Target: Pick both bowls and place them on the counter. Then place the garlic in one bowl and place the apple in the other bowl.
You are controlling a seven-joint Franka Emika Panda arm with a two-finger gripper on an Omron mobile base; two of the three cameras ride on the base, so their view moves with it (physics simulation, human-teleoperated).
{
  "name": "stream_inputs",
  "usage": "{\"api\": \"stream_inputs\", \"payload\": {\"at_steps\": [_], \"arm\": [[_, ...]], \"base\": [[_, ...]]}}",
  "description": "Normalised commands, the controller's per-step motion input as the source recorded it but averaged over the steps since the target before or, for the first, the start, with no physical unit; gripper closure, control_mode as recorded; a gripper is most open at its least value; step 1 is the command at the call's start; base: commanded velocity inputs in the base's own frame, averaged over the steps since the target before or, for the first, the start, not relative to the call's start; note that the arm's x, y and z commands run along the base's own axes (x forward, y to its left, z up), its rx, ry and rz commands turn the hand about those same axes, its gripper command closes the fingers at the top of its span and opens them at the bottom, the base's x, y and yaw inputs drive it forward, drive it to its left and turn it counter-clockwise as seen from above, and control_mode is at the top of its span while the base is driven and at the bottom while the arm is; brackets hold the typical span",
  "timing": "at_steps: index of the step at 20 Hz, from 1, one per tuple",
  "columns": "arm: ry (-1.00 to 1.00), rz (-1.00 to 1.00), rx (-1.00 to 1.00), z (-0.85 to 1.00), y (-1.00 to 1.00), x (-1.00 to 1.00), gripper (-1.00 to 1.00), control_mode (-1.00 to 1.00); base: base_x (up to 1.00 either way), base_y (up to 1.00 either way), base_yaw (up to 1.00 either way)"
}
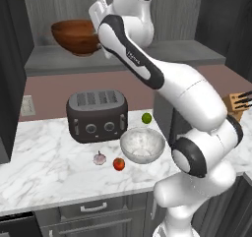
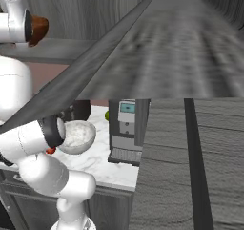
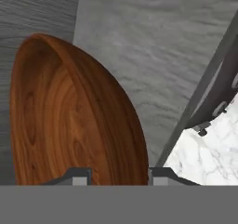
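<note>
Wooden bowl (image 1: 75,37) above toaster (image 1: 97,115), rim pinched by gripper (image 3: 119,174), marbled bowl (image 1: 142,145), garlic (image 1: 100,158), apple (image 1: 118,163) before toaster on counter (image 1: 44,157)

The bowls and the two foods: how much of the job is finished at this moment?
Done: the white marbled bowl stands on the counter. In hand: the gripper is shut on the rim of the wooden bowl, up at the grey shelf. Left: bring that bowl down, then fill both. The garlic and the apple lie on the counter beside the white bowl.
</note>
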Motion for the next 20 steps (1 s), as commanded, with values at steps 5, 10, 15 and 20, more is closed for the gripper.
{"api": "stream_inputs", "payload": {"at_steps": [5,10,15,20], "arm": [[-0.12,-0.1,0.05,-0.03,-0.38,-1.0,1.0,-1.0],[-0.03,-0.07,0.05,-0.01,-0.25,-1.0,1.0,-1.0],[0.0,-0.01,0.02,-0.01,-0.01,-1.0,1.0,-1.0],[0.0,0.0,0.0,-0.07,-0.01,-0.95,1.0,-1.0]], "base": [[0.0,0.0,0.0],[0.0,0.0,0.0],[0.0,0.0,0.0],[0.0,0.0,0.0]]}}
